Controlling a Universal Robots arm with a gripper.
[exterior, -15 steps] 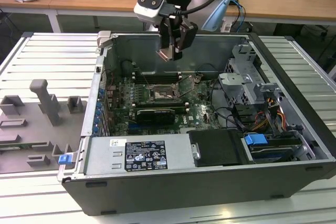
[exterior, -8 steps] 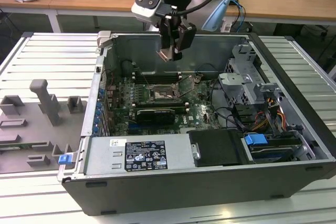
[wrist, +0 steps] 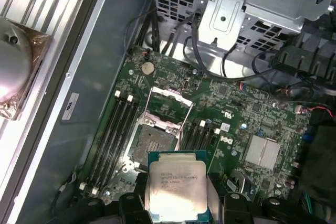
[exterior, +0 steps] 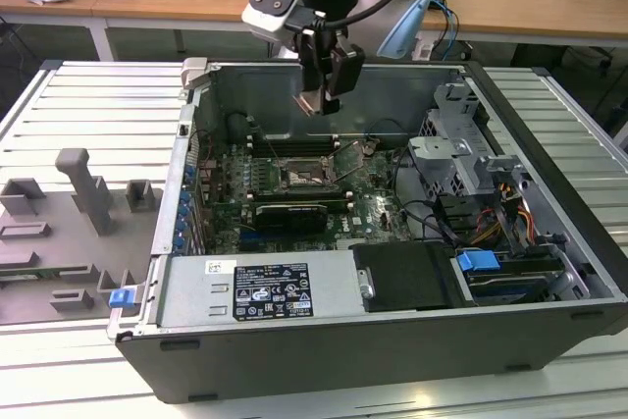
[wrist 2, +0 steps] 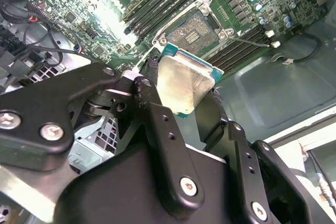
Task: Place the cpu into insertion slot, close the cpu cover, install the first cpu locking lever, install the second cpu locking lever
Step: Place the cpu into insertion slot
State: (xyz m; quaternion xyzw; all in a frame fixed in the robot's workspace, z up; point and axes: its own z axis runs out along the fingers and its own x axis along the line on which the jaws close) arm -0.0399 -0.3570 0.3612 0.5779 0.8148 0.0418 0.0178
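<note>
step: cpu placement, first of four | jaws: clamped on the cpu by its edges, bottom centre of first wrist view | insertion slot: bare, just above it in frame | cpu cover: seemingly tipped open | need, as judged: chip squared over slot, lowered level

The chip had a pale silvery-beige face with small dark print and a teal-green border. The gripper was black with silver screw heads. The circuit board was dark green, speckled with tiny pale parts. Its socket was dark inside a silvery rim, and the cover frame was silvery too. The computer case was dark grey, its label black and white, its clip blue. The ribbed desk was light grey.
</note>
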